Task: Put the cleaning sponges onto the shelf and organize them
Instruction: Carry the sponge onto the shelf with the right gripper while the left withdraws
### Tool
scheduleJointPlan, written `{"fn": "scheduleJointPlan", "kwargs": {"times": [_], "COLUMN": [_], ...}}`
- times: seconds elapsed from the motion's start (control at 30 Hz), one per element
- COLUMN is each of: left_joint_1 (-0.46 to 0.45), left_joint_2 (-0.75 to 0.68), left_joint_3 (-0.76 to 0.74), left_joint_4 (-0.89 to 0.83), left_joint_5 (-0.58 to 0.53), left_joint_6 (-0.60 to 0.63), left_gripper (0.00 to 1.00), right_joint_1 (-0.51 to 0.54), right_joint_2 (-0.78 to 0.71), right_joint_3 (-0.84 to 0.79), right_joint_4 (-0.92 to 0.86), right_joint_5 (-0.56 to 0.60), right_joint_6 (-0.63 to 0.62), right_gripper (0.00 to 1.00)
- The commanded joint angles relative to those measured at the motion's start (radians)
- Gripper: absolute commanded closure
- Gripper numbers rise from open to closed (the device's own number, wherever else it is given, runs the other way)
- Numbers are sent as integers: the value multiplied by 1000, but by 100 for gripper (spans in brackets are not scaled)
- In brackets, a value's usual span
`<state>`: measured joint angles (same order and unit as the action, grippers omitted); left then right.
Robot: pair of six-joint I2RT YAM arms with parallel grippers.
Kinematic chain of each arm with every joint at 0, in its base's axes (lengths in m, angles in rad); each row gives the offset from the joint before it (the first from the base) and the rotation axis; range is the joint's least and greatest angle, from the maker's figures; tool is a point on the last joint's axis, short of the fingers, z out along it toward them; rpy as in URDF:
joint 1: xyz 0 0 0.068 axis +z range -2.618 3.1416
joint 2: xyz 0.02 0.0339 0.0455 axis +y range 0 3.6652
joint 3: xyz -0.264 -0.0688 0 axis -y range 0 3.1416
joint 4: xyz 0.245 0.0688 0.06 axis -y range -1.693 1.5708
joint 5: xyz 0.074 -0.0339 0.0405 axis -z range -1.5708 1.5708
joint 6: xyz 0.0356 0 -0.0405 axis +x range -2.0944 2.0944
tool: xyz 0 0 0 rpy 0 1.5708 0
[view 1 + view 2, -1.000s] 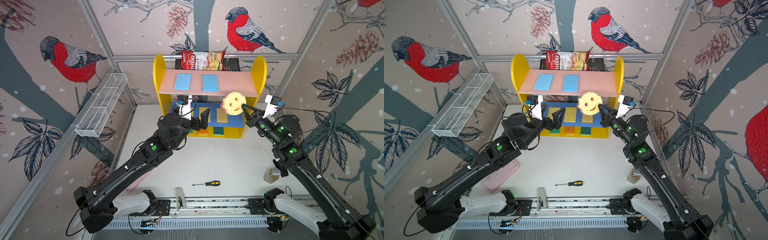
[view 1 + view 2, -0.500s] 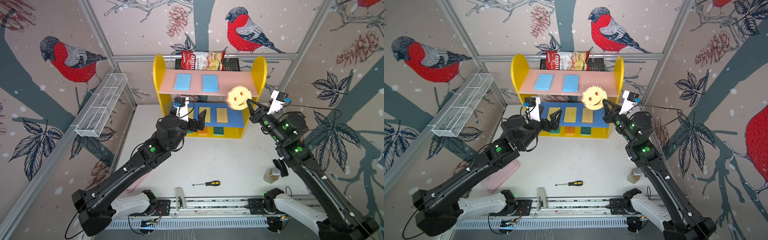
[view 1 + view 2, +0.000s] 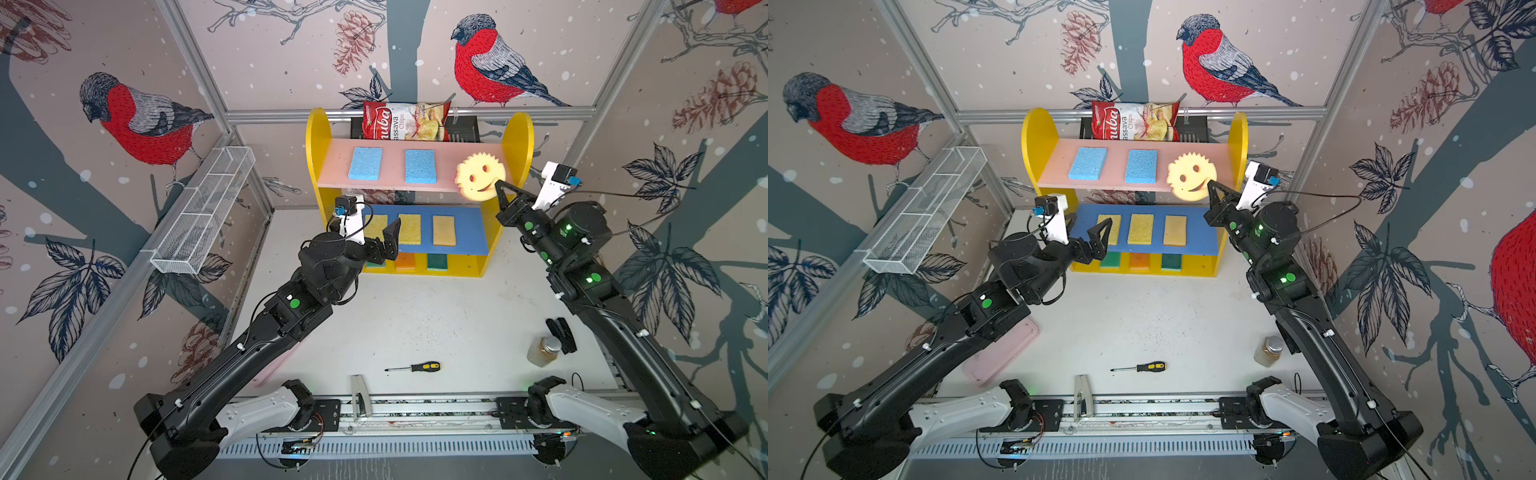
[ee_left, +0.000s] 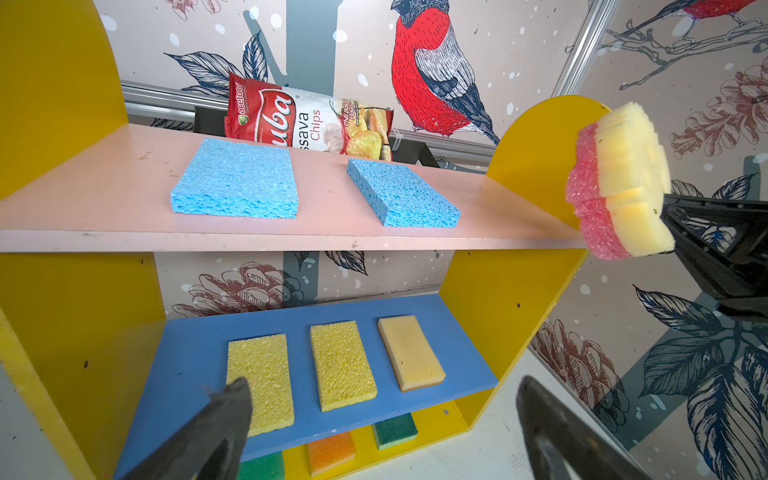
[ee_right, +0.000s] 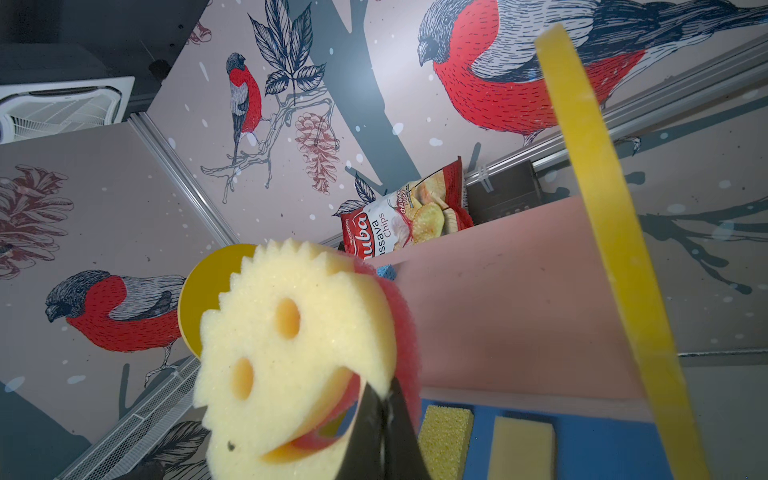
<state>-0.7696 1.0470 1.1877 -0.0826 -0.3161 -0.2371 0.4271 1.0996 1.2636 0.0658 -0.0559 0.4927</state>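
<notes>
in both top views you only see the front edges of the bottom-row sponges (image 3: 1139, 261); the blue board (image 3: 1200, 232) covers the rest. the left gripper (image 3: 1104, 237) hides part of the leftmost yellow sponge (image 3: 1116, 232). in the right wrist view the smiley sponge (image 5: 291, 353) blocks all but a corner of one blue sponge (image 5: 386, 272).

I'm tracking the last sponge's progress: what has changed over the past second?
The right gripper, still shut on the smiley sponge, lifted it from in front of the blue board up to the right end of the pink board; it is not set down yet. The open left gripper drew back slightly from the shelf. The eight flat sponges stayed put.
</notes>
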Motion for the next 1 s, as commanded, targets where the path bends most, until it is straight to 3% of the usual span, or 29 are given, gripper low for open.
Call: {"fn": "scheduleJointPlan", "kwargs": {"times": [0.0,0.4,0.67,0.97], "left_joint_1": [10,33,41,45], "left_joint_2": [-8,-16,-19,-13], "left_joint_3": [-7,-23,-36,-40], "left_joint_4": [26,24,29,35], "left_joint_5": [6,9,6,6], "left_joint_6": [7,24,27,28], "left_gripper": [2,2,2,2], "right_joint_1": [0,1,5,35], "right_joint_2": [37,208,244,268], "right_joint_3": [44,161,183,190], "right_joint_4": [14,0,-32,-49], "right_joint_5": [10,15,88,182], "right_joint_6": [-21,-28,-29,-64], "right_gripper": [100,100,99,91]}}
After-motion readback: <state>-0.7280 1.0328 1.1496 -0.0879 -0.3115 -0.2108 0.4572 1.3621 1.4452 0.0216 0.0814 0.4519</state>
